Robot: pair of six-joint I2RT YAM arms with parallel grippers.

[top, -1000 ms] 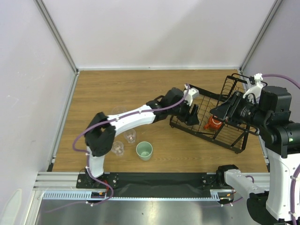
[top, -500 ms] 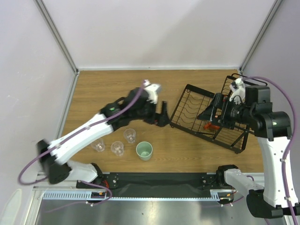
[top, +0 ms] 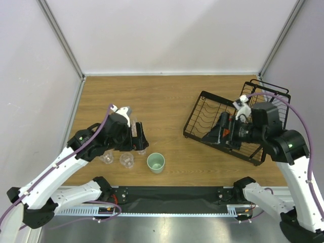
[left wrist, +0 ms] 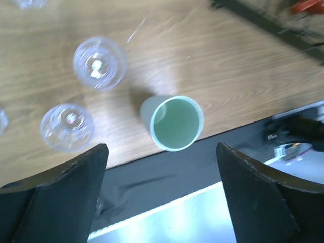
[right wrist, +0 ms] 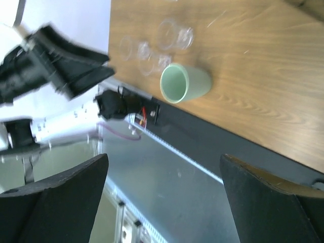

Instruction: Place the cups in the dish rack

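Observation:
Both grippers stand open and hold nothing. My left gripper (top: 139, 137) (left wrist: 161, 147) hovers over the clear cups (top: 126, 160) (left wrist: 98, 62) (right wrist: 174, 34) near the table's front left. The mint-green cup (top: 156, 163) (left wrist: 174, 122) (right wrist: 185, 83) stands upright just right of them, a little ahead of the left fingers. My right gripper (top: 213, 134) (right wrist: 164, 157) hangs over the black dish rack (top: 202, 109), pointing left. A blurred scrap of the orange-red mug (left wrist: 306, 6) shows among the rack wires; from above it is mostly hidden.
The rack sits at an angle at the right, its taller basket end (top: 268, 91) by the right wall. A black mat strip (top: 172, 193) and metal rail (top: 167, 210) run along the near edge. White walls close in the table on three sides.
My left arm has pulled back from the rack to the front left, over the clear cups. Both grippers have opened. My right gripper has swung left over the rack, leaving the orange mug there.

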